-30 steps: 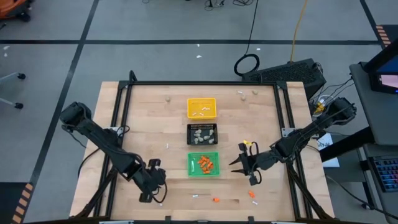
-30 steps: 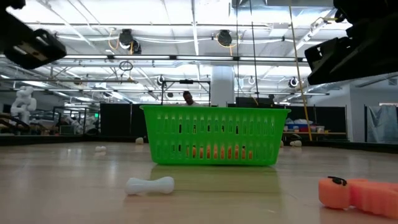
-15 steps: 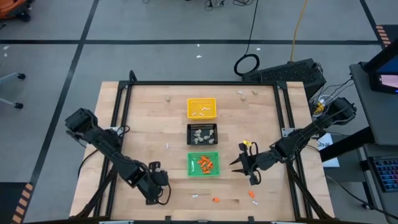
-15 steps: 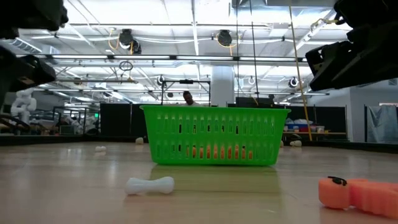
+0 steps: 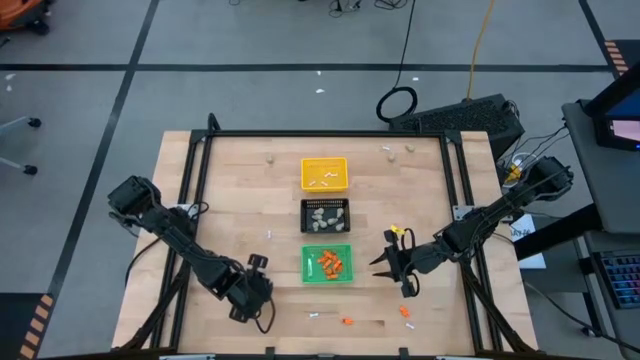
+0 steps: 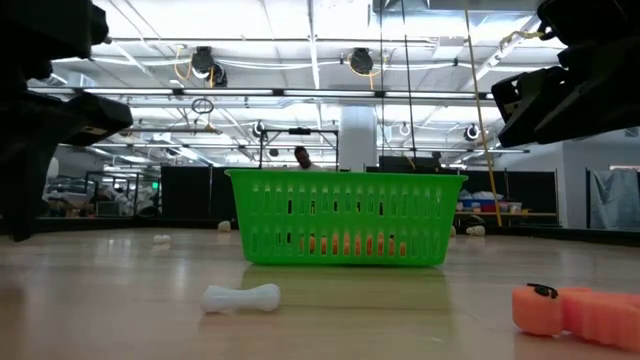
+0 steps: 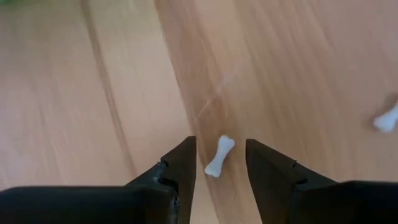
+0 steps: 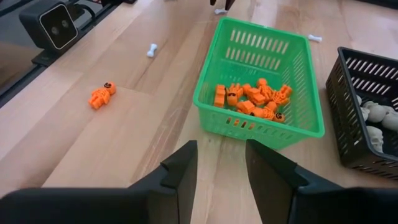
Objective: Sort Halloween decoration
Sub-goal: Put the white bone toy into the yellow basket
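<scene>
The Halloween decoration lies partly sorted. Orange bits (image 8: 252, 98) fill the green tray (image 5: 328, 262), beige-grey lumps sit in the black tray (image 5: 325, 215), and white sticks lie in the yellow tray (image 5: 324, 173). My left gripper (image 5: 258, 308) hangs open, pointing down, low over the table's near left. One small white bone-shaped stick (image 7: 219, 155) lies flat on the wood between its fingers, untouched. My right gripper (image 5: 378, 266) waits open and bare, right of the green tray.
Loose pieces lie on the wood: a white stick (image 5: 314, 315) and orange bits (image 5: 347, 321) (image 5: 405, 312) near the front edge, another white stick (image 5: 270, 235) left of the trays, and lumps (image 5: 268, 157) (image 5: 409, 150) at the back. A black frame (image 5: 190, 180) rims the table.
My left gripper has sunk toward the table at the near left and rolled about its own axis. The trays, the pieces and my right gripper have kept still.
</scene>
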`<state>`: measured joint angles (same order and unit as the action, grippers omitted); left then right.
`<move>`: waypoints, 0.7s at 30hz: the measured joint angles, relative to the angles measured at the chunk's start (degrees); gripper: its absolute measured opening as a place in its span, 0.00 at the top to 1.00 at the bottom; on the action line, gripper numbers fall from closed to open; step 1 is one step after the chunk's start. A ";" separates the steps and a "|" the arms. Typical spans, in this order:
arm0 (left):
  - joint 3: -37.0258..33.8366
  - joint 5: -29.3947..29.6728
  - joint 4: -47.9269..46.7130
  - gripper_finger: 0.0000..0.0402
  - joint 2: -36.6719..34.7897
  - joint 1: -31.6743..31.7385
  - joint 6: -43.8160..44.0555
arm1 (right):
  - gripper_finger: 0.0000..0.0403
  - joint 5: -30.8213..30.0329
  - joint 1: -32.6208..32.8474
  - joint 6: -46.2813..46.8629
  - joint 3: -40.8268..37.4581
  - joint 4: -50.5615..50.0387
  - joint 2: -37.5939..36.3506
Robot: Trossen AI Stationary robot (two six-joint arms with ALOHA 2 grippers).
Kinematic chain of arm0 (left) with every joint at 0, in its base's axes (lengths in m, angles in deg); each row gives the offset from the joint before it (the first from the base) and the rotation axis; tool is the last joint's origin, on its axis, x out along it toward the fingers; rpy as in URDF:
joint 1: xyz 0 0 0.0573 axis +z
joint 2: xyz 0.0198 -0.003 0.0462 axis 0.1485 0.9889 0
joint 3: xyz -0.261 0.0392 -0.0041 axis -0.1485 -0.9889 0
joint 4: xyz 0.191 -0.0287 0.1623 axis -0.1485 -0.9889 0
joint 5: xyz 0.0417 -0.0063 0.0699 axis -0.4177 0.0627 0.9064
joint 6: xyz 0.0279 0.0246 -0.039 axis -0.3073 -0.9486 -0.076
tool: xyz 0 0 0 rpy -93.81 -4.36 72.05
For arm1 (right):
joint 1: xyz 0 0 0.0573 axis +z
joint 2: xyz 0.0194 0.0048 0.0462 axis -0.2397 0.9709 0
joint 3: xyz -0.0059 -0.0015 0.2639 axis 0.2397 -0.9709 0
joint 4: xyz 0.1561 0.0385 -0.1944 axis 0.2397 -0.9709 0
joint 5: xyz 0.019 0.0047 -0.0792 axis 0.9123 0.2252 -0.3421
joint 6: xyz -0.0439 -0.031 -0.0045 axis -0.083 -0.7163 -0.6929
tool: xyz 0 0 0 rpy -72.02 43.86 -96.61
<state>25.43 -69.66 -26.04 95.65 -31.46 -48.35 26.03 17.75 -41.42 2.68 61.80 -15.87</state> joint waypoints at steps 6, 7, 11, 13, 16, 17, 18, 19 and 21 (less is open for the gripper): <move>0.00 -3.51 -0.23 0.71 0.00 1.54 -6.40 | 0.70 0.00 0.00 0.00 0.00 0.00 0.00; 0.00 -3.93 -0.23 0.71 0.00 1.75 -6.68 | 0.70 0.00 0.00 0.00 0.00 -0.04 0.00; 0.00 -6.28 -0.23 0.74 0.00 2.94 -8.57 | 0.70 0.00 0.00 0.00 0.00 -0.09 0.00; 0.00 -6.36 -0.23 0.76 0.00 3.31 -9.81 | 0.70 0.00 0.00 0.00 0.00 -0.09 0.00; 0.00 -7.45 -0.23 0.79 0.00 4.08 -11.62 | 0.70 0.00 0.00 0.00 0.00 -0.11 0.00; 0.00 -7.99 -0.21 0.80 0.00 4.33 -12.50 | 0.70 0.00 0.00 0.00 0.01 -0.15 0.00; 0.00 -8.54 -0.23 0.81 0.00 4.56 -13.37 | 0.70 0.00 0.00 0.00 0.00 -0.24 0.00; 0.00 -8.94 -0.21 0.82 0.00 4.76 -14.32 | 0.70 0.00 0.00 0.00 0.02 -0.37 0.00; 0.00 -10.10 -0.21 0.84 0.00 5.17 -16.01 | 0.70 0.00 0.00 0.00 0.02 -0.42 0.00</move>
<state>25.43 -79.76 -26.25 95.65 -26.29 -64.35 26.03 17.75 -41.42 2.70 61.39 -15.87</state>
